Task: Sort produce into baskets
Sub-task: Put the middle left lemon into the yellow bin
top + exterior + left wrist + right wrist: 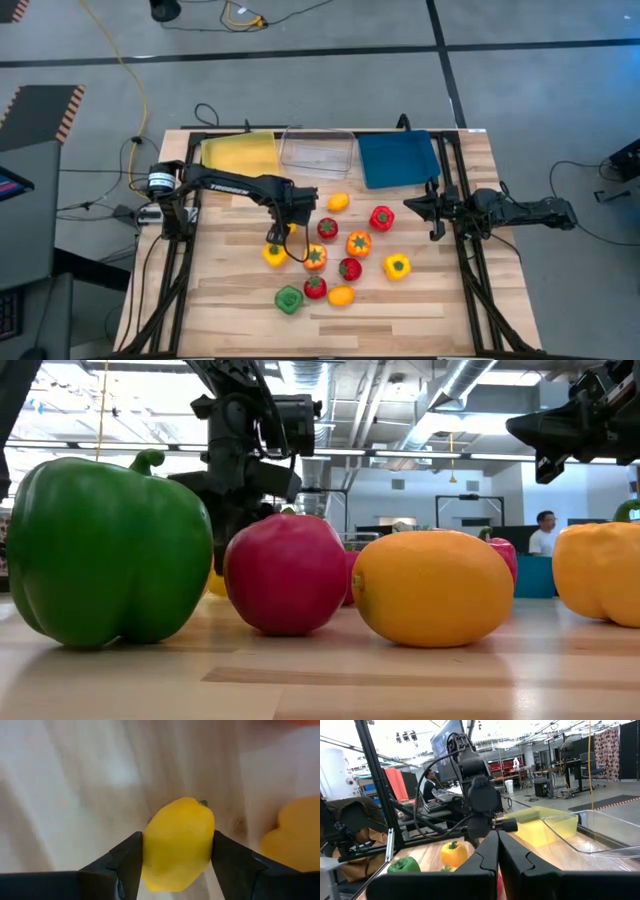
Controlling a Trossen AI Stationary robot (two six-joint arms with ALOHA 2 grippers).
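While all three bins (318, 152) sit empty, you've hardly started: about ten pieces lie loose mid-table. Your left gripper (176, 851) grips a lemon (177, 842) beside a yellow pepper (274, 254); carrying it to the yellow bin (240, 153) looks next. Your right gripper (497, 851) waits, fingers together, by the blue bin (397, 158).

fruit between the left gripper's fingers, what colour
Yellow: a lemon in the left gripper, clearest in the left wrist view.

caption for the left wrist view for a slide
Left gripper closed around a yellow lemon above the wooden table.
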